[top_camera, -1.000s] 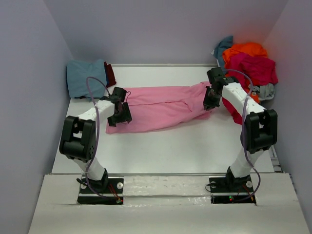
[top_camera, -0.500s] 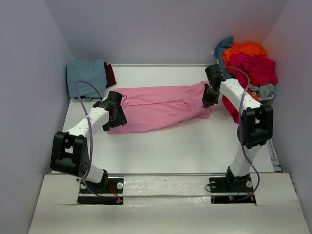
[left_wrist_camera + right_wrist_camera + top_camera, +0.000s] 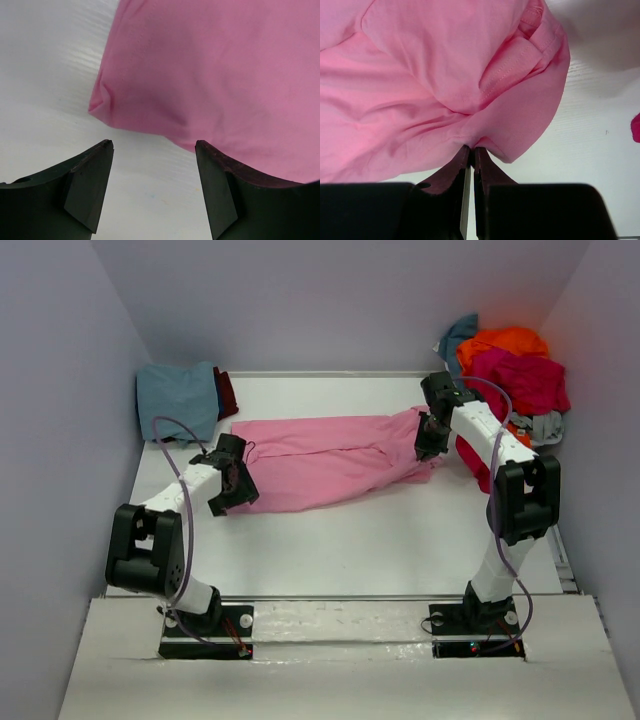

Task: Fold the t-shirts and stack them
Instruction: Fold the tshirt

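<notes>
A light pink t-shirt (image 3: 330, 460) lies stretched across the middle of the table, also filling the left wrist view (image 3: 220, 75) and the right wrist view (image 3: 430, 85). My right gripper (image 3: 472, 149) is shut on a pinch of its right edge; from above it (image 3: 432, 440) sits at the shirt's right end. My left gripper (image 3: 154, 145) stands open just off the shirt's near-left corner, bare table between its fingers; from above it (image 3: 232, 492) is at that corner. A folded teal-blue t-shirt (image 3: 178, 398) lies at the back left. A pile of orange, crimson and grey t-shirts (image 3: 512, 375) sits at the back right.
A dark red cloth (image 3: 227, 392) peeks out beside the folded teal-blue shirt. Side walls close in the white table (image 3: 350, 550) left and right. A crimson bit of cloth (image 3: 635, 127) shows at the right edge of the right wrist view.
My left gripper has drawn back toward the near left, off the shirt's corner, staying open. My right gripper shifted slightly back, still pinching the pink shirt.
</notes>
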`<state>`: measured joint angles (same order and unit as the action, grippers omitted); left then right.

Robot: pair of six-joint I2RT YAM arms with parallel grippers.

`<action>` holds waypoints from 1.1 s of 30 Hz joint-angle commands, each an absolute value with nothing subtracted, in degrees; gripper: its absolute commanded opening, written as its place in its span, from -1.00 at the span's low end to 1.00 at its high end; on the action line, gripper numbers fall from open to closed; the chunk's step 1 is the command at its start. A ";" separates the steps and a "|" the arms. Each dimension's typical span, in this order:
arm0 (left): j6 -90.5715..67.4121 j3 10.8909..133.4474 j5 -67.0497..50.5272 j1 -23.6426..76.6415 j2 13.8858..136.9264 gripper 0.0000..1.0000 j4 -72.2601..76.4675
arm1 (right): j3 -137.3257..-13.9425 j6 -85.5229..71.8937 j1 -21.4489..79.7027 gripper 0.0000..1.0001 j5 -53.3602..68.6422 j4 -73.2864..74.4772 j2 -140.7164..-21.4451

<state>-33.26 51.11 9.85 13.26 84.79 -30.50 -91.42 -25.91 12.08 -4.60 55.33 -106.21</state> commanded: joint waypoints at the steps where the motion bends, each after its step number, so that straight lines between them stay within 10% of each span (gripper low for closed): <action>1: -30.94 50.01 8.00 9.59 86.22 0.56 -26.90 | -91.85 -25.22 12.48 -0.79 -4.22 54.93 -104.41; 19: -26.37 47.55 2.64 3.08 89.82 0.48 -20.66 | -92.90 -25.14 12.48 -0.79 -4.66 55.63 -105.47; 30: -25.31 51.41 2.63 3.08 90.79 -0.84 -21.80 | -92.90 -25.22 12.48 -0.79 -4.75 55.63 -106.00; 33: -25.22 52.56 3.08 3.08 89.83 -0.89 -22.50 | -92.81 -25.22 12.48 -0.79 -4.75 55.46 -105.91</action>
<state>-25.74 50.17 2.79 3.25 90.43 -21.08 -91.42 -25.69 12.08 -4.51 55.37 -106.21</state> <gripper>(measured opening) 0.086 0.105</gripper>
